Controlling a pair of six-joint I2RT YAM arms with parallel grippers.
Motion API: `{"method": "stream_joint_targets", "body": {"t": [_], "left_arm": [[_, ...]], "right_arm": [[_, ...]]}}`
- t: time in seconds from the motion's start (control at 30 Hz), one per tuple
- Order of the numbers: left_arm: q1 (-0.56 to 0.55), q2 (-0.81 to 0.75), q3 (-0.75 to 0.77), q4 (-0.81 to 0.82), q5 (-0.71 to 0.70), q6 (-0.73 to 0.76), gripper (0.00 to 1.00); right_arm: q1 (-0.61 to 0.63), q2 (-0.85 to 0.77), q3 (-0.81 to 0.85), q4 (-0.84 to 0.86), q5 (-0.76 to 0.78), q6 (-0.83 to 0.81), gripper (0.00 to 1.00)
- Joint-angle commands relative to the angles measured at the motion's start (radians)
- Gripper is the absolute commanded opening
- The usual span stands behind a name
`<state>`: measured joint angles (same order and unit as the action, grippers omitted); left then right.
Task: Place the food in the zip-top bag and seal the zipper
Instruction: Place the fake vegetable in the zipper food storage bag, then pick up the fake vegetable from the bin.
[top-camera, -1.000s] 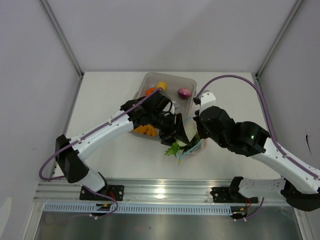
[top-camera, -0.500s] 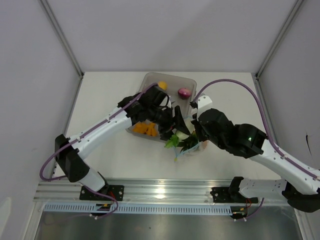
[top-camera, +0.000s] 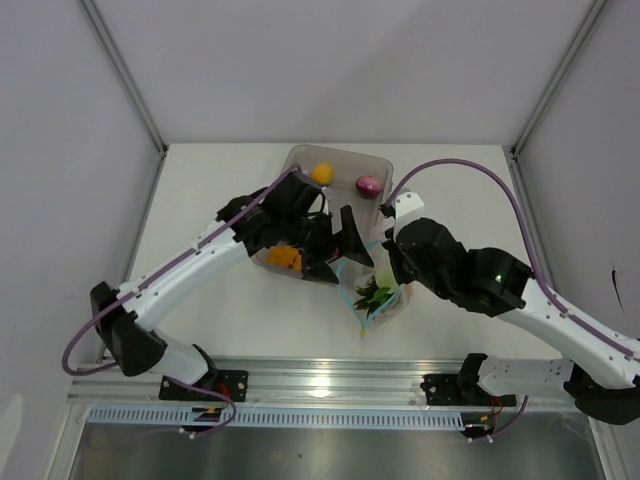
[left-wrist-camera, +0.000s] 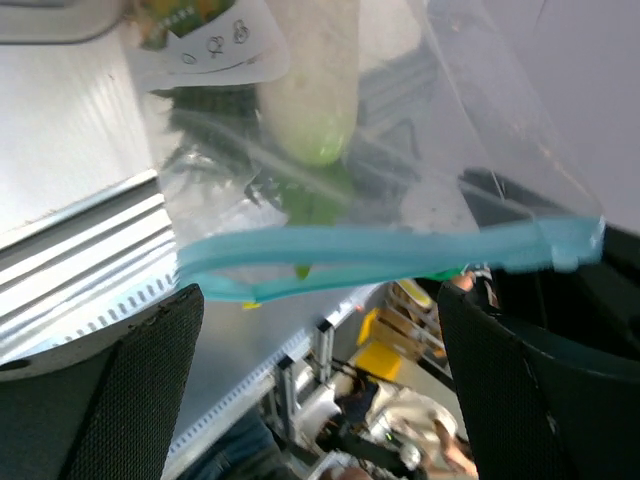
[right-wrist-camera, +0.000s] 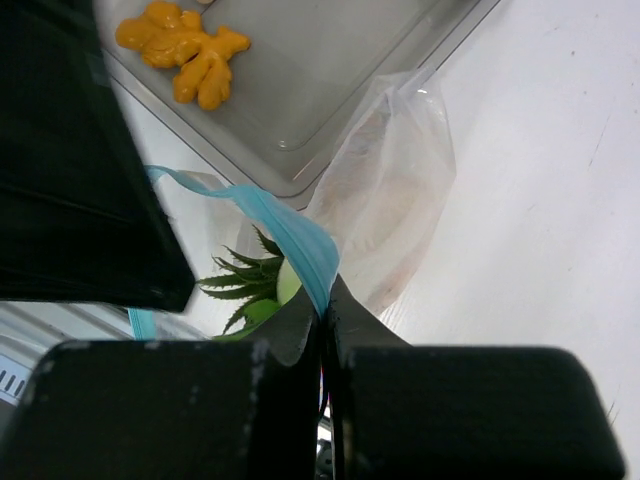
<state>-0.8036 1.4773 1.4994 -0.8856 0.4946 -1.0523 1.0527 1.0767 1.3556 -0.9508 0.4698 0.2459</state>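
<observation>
The right pincer (right-wrist-camera: 325, 318) is pinching the zipper (right-wrist-camera: 290, 235) of the zip-top bag (left-wrist-camera: 430, 130) tight, so the left pincer (left-wrist-camera: 318, 300), gaping empty over the bagged white radish (left-wrist-camera: 315, 90), should be rising clear without snagging that strip.

Inside the zip-top bag (left-wrist-camera: 420, 120), the white radish (left-wrist-camera: 312, 90) runs off the top edge, and the green leafy sprig (left-wrist-camera: 315, 200) beneath it is blurred behind crinkled plastic. Left of the bag, the left arm (top-camera: 190, 265) covers part of the orange bits (top-camera: 283, 258) in the tray (top-camera: 345, 160). The right gripper (right-wrist-camera: 327, 312) hides the sprig's base.
</observation>
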Motion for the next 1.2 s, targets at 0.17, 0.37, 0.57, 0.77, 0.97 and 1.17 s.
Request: {"method": "stream_joint_targets", "body": {"t": [0.17,0.37,0.57,0.77,0.97,1.17], "left_arm": [[-0.015,-0.417,-0.154,0.157,-0.370,0.207,0.99],[-0.032,-0.558,-0.228,0.240,-0.508,0.354,0.90],[-0.020,-0.494,-0.171,0.174,-0.565,0.540,0.99],[0.050,-0.390,-0.166,0.189,-0.643,0.612,1.00],[0.073,-0.307,-0.219,0.300,-0.803,0.678,1.00],[0.196,-0.036,-0.040,0.140,-0.576,0.678,0.96]], "right_arm": [[-0.032,0.067,0.108,-0.071,-0.008,0.122,0.00],[-0.192,0.164,0.234,-0.140,-0.180,0.173,0.00],[-0.204,0.195,0.258,-0.174,-0.090,0.170,0.00],[-0.223,0.169,0.247,-0.230,-0.065,0.184,0.00],[-0.229,0.123,0.240,-0.289,-0.054,0.208,0.00],[-0.230,0.100,0.228,-0.318,-0.054,0.225,0.00]]}}
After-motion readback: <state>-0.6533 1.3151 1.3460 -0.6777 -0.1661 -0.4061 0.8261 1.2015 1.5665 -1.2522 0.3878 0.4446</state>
